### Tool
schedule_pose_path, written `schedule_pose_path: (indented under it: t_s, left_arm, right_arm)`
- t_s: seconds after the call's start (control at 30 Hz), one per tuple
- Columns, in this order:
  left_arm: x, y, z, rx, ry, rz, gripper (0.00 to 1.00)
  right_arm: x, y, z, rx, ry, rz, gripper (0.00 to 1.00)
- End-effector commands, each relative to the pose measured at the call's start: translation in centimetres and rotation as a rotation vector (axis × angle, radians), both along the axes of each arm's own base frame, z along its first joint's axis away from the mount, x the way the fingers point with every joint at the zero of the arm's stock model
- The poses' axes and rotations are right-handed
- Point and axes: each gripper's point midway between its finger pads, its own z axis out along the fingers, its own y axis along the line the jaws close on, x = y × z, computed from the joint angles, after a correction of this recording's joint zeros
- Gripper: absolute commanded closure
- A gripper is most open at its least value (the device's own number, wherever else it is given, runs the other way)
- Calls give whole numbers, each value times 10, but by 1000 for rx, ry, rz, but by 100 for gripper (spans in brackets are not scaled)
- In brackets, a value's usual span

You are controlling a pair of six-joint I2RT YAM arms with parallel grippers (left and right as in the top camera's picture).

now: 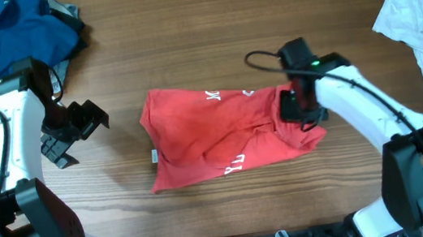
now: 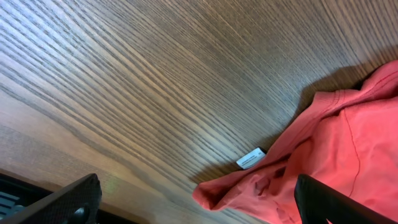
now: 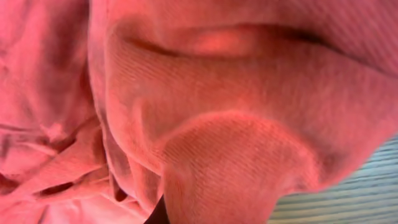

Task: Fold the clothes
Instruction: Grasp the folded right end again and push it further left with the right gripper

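The red T-shirt (image 1: 230, 132) lies crumpled in the middle of the wooden desk (image 1: 186, 48), folded roughly over itself. Bits of white lettering show along its far and near edges, and its white neck label (image 1: 153, 156) pokes out at the left edge.

The left tool (image 1: 73, 135) hangs above bare wood just to the left of the shirt, not touching it. Its jaws are spread wide: in the left wrist view, the two dark fingers (image 2: 62, 202) sit at opposite bottom corners, with the label and the shirt's edge between them.

The right tool (image 1: 298, 100) is at the shirt's right end, in among the cloth. Its own camera sees only bunched red fabric up close, so I cannot tell whether the jaws are closed on it.

A blue collared shirt (image 1: 16, 34) is heaped in the far left corner. A long white garment (image 1: 419, 17) trails along the right edge, well apart from the red one.
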Motion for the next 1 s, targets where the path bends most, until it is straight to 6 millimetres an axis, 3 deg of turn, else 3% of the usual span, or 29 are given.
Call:
schedule_pose_path:
  t_s: [0.0, 0.07, 0.2, 0.27, 0.3, 0.37, 0.63, 0.77, 0.9, 0.93, 0.97]
  left_arm:
    - [4, 0, 7, 1, -31, -9, 0]
    - [4, 0, 7, 1, -31, -9, 0]
    - [4, 0, 7, 1, -30, -9, 0]
    - [4, 0, 7, 1, -30, -9, 0]
    - [4, 0, 7, 1, -30, -9, 0]
    - [4, 0, 7, 1, -30, -9, 0]
    - [4, 0, 7, 1, -30, -9, 0]
    - [4, 0, 7, 1, -30, -9, 0]
    - [0, -1, 8, -3, -15, -9, 0]
    - [0, -1, 8, -4, -12, -9, 0]
    - [0, -1, 8, -4, -11, -9, 0]
  right_arm:
    - [6, 11, 12, -85, -90, -21, 95]
    - [3, 2, 16, -182, -109, -33, 96]
    - [-4, -36, 25, -337, -89, -80, 96]
    - [1, -53, 40, -356, -66, -91, 96]
    - [6, -51, 46, -338, -64, -64, 96]
    - [16, -38, 57, -281, -76, 2, 96]
    - [22, -16, 46, -280, -96, 59, 96]
    - [20, 22, 39, -207, -112, 113, 95]
    - [10, 65, 18, -127, -84, 154, 94]
    - [8, 75, 11, -104, -68, 170, 91]
    - [4, 91, 2, -59, -49, 171, 80]
